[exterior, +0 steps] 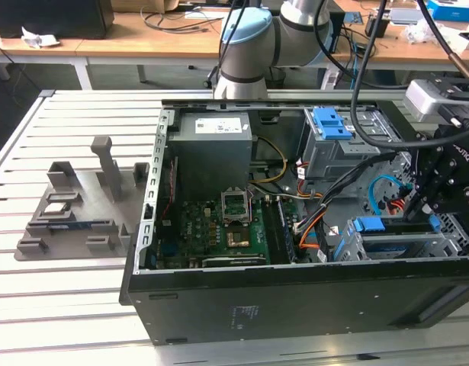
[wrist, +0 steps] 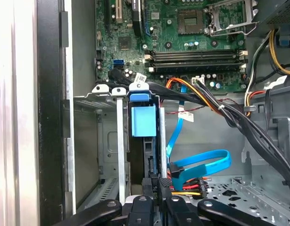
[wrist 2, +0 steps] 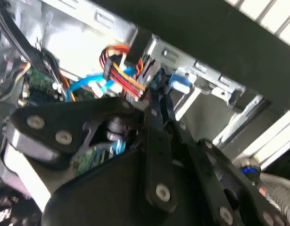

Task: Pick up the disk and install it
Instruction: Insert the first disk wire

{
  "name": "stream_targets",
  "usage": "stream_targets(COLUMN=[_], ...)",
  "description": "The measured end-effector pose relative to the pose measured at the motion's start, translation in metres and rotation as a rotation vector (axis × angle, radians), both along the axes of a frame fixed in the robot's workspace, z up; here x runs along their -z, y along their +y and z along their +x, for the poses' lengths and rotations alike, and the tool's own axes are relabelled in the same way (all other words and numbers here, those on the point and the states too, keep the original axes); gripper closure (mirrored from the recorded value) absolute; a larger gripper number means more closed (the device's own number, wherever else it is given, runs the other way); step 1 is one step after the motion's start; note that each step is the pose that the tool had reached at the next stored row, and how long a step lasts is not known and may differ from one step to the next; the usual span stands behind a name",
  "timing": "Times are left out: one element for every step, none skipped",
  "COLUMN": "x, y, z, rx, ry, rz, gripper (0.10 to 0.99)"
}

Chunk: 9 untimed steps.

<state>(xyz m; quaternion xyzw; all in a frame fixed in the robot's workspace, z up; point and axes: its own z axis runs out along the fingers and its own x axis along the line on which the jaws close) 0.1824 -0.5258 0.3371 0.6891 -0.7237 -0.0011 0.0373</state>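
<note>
Hand (wrist: 156, 190) nearest, fingers pinched narrow on rear edge of disk (wrist: 145, 120) (blue rails) seated in drive cage (wrist: 95, 141), open PC case (exterior: 242, 297).

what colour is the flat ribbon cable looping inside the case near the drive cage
Bright blue: the flat looping ribbon cable shows best in the first wrist view, beside the grey metal drive cage.

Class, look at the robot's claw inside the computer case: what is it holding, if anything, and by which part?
The claw is closed on the rear edge of the disk, which stands on edge in the drive cage.
</note>
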Motion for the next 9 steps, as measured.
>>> stream_targets(x=[-0.0003, -0.0003, 0.0003, 0.0012, 0.0015, 0.0017, 0.0019, 0.0020, 0.0020], y=[0.0001, -0.0002, -0.0004, -0.0006, -0.0006, -0.0006, -0.0006, -0.0005, -0.0005], z=[0.0000, 0.0000, 0.0000, 0.0000, 0.0000, 0.0000, 0.0000, 0.0000, 0.0000], rx=[0.000, 0.000, 0.000, 0.000, 0.000, 0.000, 0.000, 0.000, 0.000], ry=[0.0000, -0.0001, -0.0001, -0.0003, -0.0001, -0.0001, -0.0002, -0.0002, -0.0001], rz=[0.000, -0.001, -0.001, -0.002, -0.001, -0.001, -0.001, -0.001, -0.001], gripper=[0.918, 0.918, 0.918, 0.918, 0.918, 0.918, 0.918, 0.918, 0.918])
